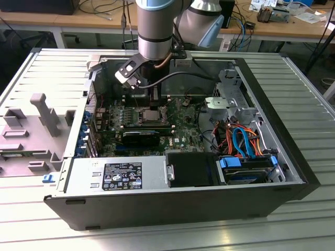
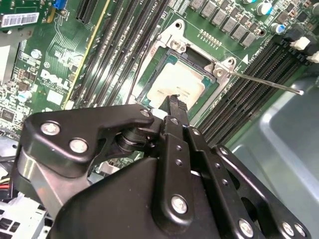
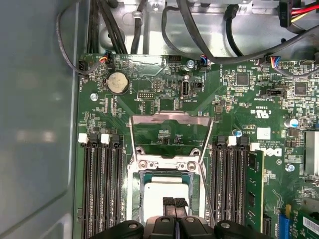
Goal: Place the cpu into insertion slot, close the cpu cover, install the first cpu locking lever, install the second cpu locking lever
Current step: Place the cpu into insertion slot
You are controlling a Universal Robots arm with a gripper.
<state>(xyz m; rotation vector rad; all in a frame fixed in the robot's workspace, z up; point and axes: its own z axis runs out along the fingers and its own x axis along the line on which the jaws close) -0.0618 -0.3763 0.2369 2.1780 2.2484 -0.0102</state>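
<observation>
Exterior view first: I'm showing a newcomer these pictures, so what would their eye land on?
The grey arm reaching down into the open computer case. In the first wrist view, its black hand hangs shut over the pale chip seated in its socket, the silver cover flipped open beside it.

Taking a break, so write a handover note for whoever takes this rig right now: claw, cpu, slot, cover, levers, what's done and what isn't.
Claw: fingers together, nothing visible between them, poised just over the cpu.
Cpu: lying flat in the insertion slot.
Cpu cover: swung open, lying back away from the slot.
Locking lever: a thin rod sticking out free, unlatched.
Done: cpu placed.
Left: closing the cover and installing both levers.
</observation>
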